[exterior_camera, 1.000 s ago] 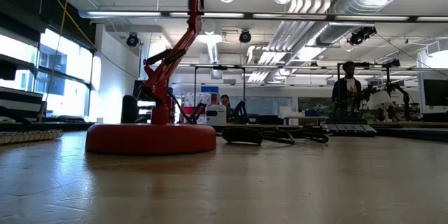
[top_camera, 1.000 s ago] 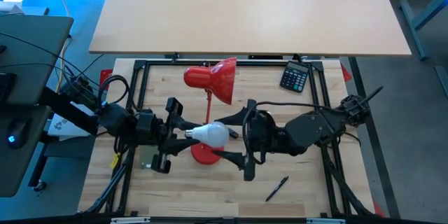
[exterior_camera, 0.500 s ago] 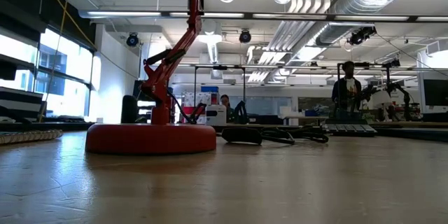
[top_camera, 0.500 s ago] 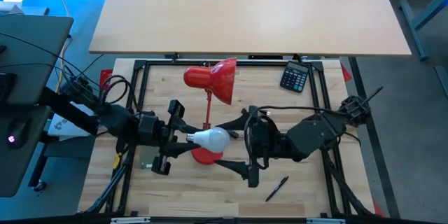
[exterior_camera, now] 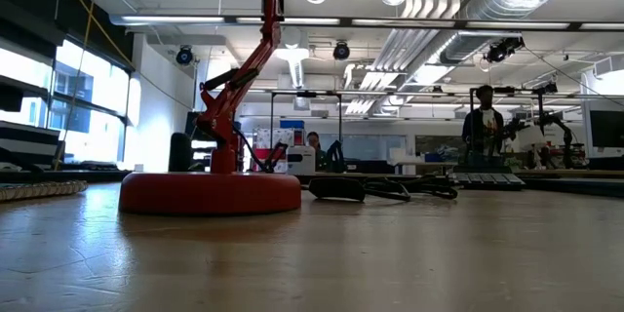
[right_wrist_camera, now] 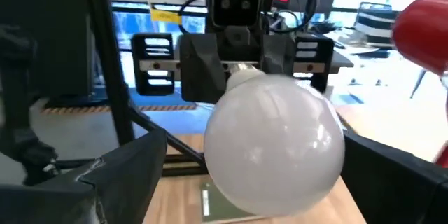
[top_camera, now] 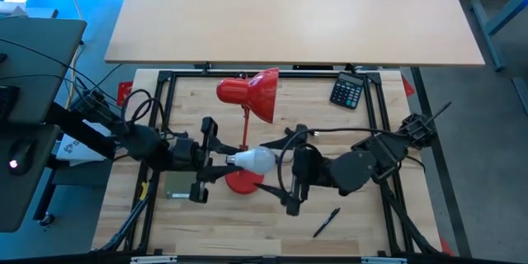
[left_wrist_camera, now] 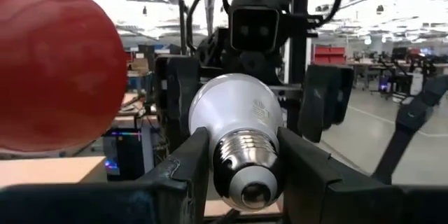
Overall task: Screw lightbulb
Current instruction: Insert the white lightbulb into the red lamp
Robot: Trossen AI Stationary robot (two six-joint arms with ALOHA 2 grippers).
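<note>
The left gripper fingers clamp the lightbulb by its metal base, held level. The right gripper fingers spread wide around its globe, not touching.

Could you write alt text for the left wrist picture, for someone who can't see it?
A small white rounded lightbulb is clamped by its metal screw base between the left end effector's dark fingers. The right end effector stands open around its globe; a glossy red lamp shade sits alongside.
</note>
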